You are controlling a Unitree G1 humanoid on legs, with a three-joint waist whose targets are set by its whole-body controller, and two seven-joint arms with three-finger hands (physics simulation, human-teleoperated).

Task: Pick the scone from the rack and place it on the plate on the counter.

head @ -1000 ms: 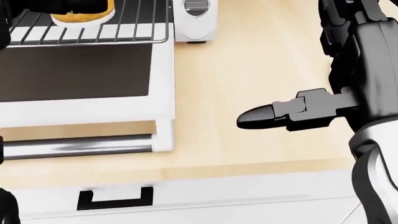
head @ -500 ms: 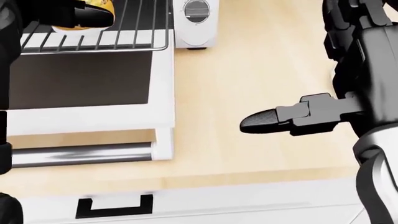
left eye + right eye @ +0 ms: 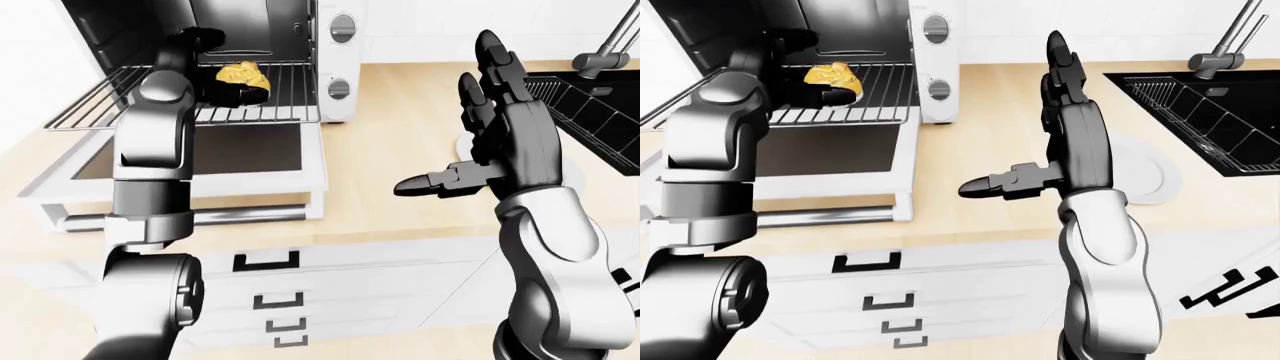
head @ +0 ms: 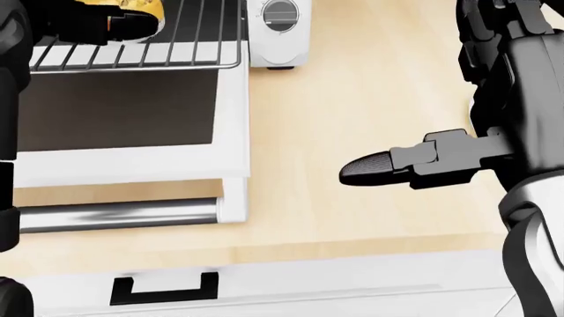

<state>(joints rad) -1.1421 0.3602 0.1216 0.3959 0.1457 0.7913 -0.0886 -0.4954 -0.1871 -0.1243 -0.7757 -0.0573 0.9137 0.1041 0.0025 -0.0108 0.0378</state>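
The left hand [image 3: 215, 71] reaches into the oven so its dark fingers [image 3: 240, 94] curl around the scone [image 3: 243, 73] on the rack [image 3: 280, 90], apparently gripping it; the right hand [image 3: 505, 127] hangs spread, empty, above the plate [image 3: 1150, 176], keeping clear

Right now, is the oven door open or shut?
Open. The door lies folded down flat, the rack is pulled out over it, and the scone sits on the rack at the left hand.

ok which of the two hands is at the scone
The left hand, reaching onto the oven rack by the scone; the right hand hangs open above the counter.
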